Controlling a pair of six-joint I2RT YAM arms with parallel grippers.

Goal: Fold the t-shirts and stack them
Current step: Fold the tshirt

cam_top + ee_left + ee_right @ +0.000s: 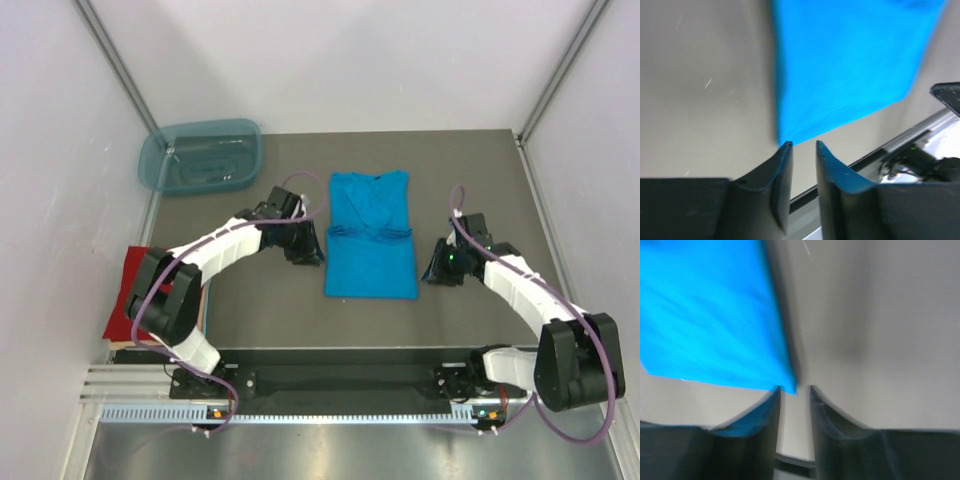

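**Turquoise shirt flanked at its near corners, both pincers slightly parted and empty**

The turquoise t-shirt [370, 245] is laid flat in the middle of the table [480, 180]. Its sleeves are turned in, so a narrow rectangle is formed. Its long axis runs straight away from the arm bases, with the collar at the far end and the hem at the near end.

The left gripper [312, 250] is placed just beside the shirt's left edge, and the right gripper [432, 268] just beside its right edge. Both are set toward the near half of the cloth. In each wrist view a near corner of the shirt is seen right at the fingertips, and bare table is seen through the narrow gap between the jaws. Both pincers are therefore judged to be released, parted only a little, with nothing grasped.

The shirt lies inward from each pincer: to the right of the left one and to the left of the right one. Neither arm is clearly nearer, as each is matched to its own corner. The coming move is judged to be a fold across the long axis, for which both near corners would have to be pinched and carried toward the collar together.

The red t-shirt [125, 300] is seen folded at the near left edge, partly hidden beneath the left arm and well apart from the turquoise one. A tub [200, 157] is set at the far left corner.
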